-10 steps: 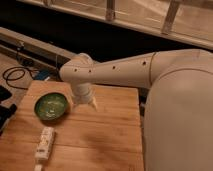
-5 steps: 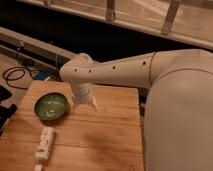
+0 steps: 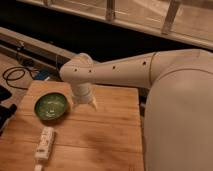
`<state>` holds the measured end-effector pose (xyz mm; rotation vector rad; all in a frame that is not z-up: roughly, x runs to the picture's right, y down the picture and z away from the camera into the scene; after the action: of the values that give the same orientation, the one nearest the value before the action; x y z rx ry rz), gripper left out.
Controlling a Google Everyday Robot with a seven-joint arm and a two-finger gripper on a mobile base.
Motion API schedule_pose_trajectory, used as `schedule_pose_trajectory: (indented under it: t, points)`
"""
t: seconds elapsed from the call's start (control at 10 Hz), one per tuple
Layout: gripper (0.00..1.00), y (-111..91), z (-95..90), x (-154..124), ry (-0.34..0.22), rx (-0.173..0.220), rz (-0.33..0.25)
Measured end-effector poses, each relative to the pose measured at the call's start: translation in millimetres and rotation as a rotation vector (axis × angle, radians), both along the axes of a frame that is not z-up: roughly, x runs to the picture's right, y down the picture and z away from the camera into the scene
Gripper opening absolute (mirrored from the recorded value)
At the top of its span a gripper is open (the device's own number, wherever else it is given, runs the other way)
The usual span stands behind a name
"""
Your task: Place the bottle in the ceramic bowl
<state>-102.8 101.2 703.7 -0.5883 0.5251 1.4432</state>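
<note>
The small white bottle point(image 3: 44, 144) lies on its side on the wooden table point(image 3: 100, 135), near the front left, cap toward the front. The dark-green ceramic bowl point(image 3: 51, 106) sits on the table behind the bottle, a short gap away, and holds nothing. My gripper point(image 3: 85, 102) hangs from the white arm just right of the bowl, over the table's back middle, well behind the bottle. Nothing shows in it.
My white arm point(image 3: 140, 72) and body fill the right side of the view. Black cables point(image 3: 15, 75) lie on the floor beyond the table's back left corner. A dark object point(image 3: 4, 112) sits at the table's left edge.
</note>
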Motion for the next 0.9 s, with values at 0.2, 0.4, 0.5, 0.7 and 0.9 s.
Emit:
schedule_pose_trajectory:
  t: [0.2, 0.4, 0.5, 0.7, 0.9]
  points:
    - [0.65, -0.5, -0.4, 0.0, 0.0, 0.001, 0.0]
    - [0.65, -0.8, -0.7, 0.0, 0.0, 0.002, 0.0]
    - [0.65, -0.8, -0.6, 0.1, 0.0, 0.002, 0.0]
    - [0.65, -0.9, -0.6, 0.2, 0.0, 0.002, 0.001]
    - [0.65, -0.8, 3.1, -2.9, -0.013, 0.007, 0.028]
